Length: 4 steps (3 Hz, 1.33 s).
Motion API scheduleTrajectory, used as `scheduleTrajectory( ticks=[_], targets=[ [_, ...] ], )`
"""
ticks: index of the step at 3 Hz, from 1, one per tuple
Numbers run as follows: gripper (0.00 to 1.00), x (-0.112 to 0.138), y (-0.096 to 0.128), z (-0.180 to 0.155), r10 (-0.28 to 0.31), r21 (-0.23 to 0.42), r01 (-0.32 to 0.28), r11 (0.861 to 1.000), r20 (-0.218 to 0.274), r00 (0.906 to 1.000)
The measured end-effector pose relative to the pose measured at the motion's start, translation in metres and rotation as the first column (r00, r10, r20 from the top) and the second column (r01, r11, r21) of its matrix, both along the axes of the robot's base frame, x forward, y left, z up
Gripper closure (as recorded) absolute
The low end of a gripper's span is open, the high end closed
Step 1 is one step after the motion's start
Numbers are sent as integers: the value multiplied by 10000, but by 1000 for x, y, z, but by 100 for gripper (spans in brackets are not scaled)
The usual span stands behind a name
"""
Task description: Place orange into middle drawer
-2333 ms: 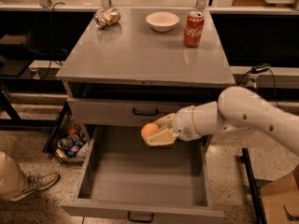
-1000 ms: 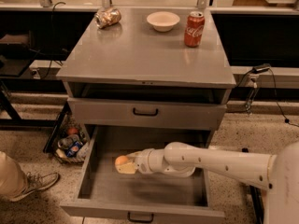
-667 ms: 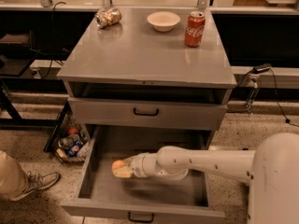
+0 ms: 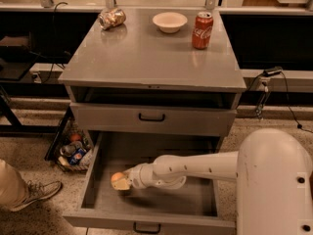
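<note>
**Task status.** The middle drawer (image 4: 190, 202) stood pulled fully out below the closed upper drawer front (image 4: 195, 121). The arm reached into it from the right, with the gripper (image 4: 124, 182) low inside the drawer's left half. The fingers were opening around the orange (image 4: 116, 179), which sat at the gripper's tip, near the left wall. Whether it rested on the drawer floor or hung just above it could not be told. Carrying the orange into the drawer appeared complete. Finishing the release and withdrawal of the arm appeared to remain.

**Containers.**
- Middle drawer: held only the orange and the gripper.
- Upper drawer: shut, contents hidden.
- White bowl (image 4: 169, 21) on the cabinet top (image 4: 146, 62): appeared empty. It stood between a crumpled can (image 4: 112, 18) and the upright Coca-Cola can (image 4: 202, 30).
- Floor bin (image 4: 62, 142) left of the cabinet: held mixed small items, too indistinct to name.
</note>
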State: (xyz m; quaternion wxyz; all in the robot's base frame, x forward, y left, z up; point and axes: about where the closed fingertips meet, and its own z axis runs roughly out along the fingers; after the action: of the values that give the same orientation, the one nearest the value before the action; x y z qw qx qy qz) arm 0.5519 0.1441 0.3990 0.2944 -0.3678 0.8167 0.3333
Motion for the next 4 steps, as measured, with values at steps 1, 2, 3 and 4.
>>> scheduleTrajectory(
  ticks=[1, 2, 3, 4],
  targets=[
    [58, -1, 7, -7, 81, -77, -82, 9999, -85, 9999],
    [34, -1, 8, -10, 118, -87, -119, 9999, -102, 9999],
    [12, 0, 5, -9, 132, -95, -133, 9999, -85, 9999],
    [0, 2, -2, -6, -29, -27, 29, 10000, -37, 10000]
  ],
)
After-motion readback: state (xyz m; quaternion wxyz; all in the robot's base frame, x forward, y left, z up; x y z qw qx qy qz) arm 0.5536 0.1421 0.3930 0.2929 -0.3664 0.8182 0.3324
